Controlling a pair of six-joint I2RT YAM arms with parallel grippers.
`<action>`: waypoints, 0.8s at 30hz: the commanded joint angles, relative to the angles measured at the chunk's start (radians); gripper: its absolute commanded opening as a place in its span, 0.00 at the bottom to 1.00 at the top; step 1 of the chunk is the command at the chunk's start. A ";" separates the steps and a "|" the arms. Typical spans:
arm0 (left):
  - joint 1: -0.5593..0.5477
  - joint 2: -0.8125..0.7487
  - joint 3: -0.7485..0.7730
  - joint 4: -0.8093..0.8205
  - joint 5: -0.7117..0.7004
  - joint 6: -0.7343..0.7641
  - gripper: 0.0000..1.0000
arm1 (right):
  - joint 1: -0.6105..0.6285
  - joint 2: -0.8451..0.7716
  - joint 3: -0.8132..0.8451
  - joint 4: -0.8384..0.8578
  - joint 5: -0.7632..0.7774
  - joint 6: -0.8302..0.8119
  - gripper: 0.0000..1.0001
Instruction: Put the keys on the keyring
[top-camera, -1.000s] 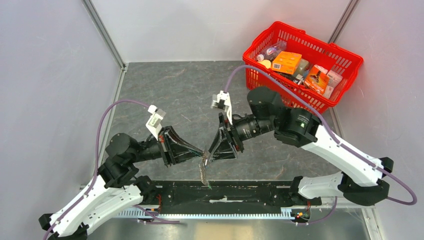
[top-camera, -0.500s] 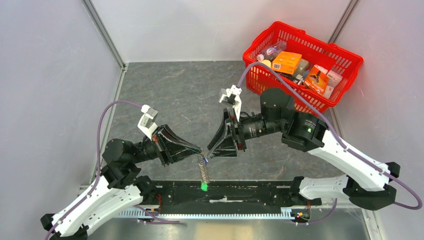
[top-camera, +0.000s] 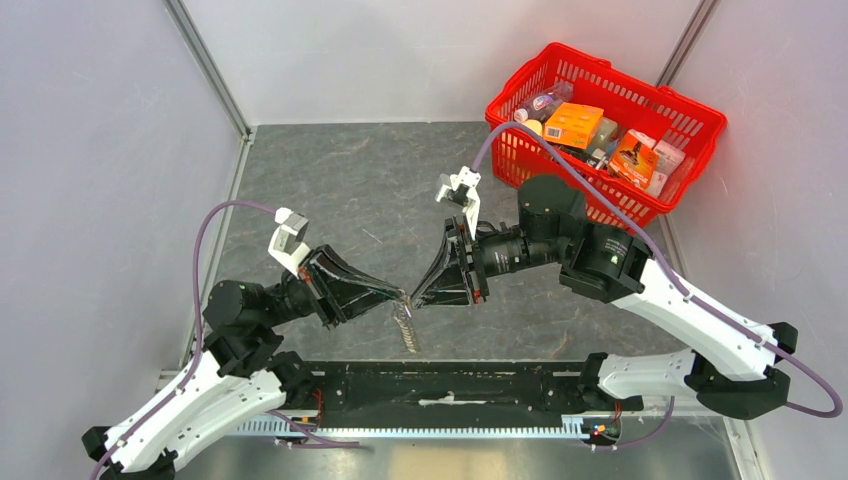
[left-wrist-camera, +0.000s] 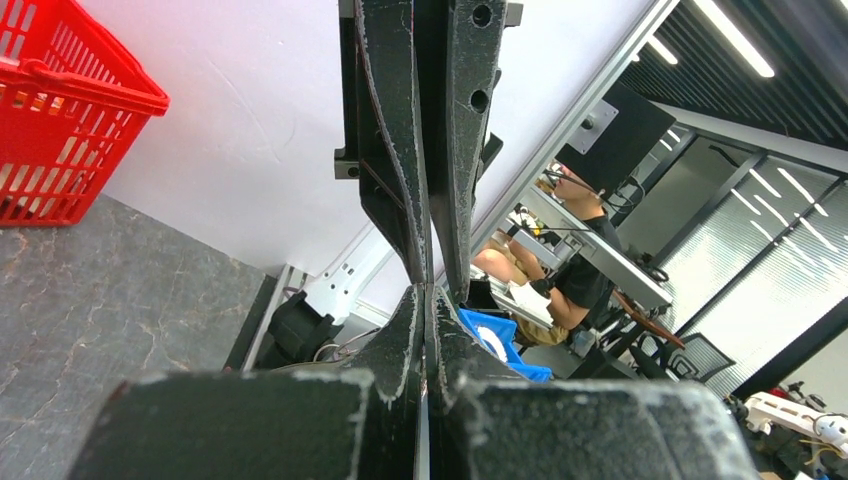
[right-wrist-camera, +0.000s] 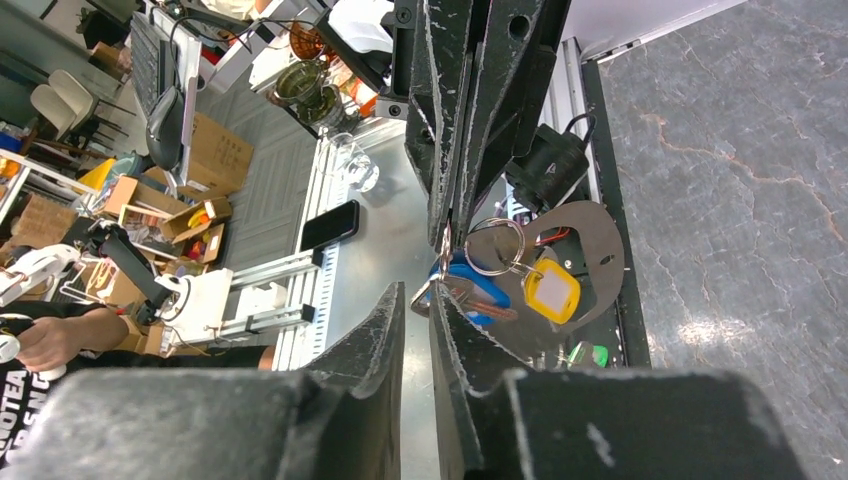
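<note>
Basket (top-camera: 512, 165) blocks far right; grey tabletop (top-camera: 330, 190) behind seems passable.

Top view has soft even light, barely any shadows, pinkish glow off the red basket (top-camera: 605, 120) on the right wall. Wrist cams are wide-angle w/ bent edges; near bits of the left gripper (left-wrist-camera: 428, 290) & right gripper (right-wrist-camera: 418, 295) are blurry, ceiling strip lights (left-wrist-camera: 735, 40) blown out
</note>
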 joint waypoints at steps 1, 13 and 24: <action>-0.002 0.000 -0.004 0.078 -0.031 -0.036 0.02 | 0.005 0.004 -0.006 0.036 0.013 0.003 0.19; -0.002 0.003 -0.004 0.098 -0.043 -0.040 0.02 | 0.012 0.008 -0.003 0.007 0.056 -0.018 0.31; -0.002 -0.001 -0.005 0.104 -0.039 -0.048 0.02 | 0.013 -0.029 0.008 -0.011 0.084 -0.060 0.39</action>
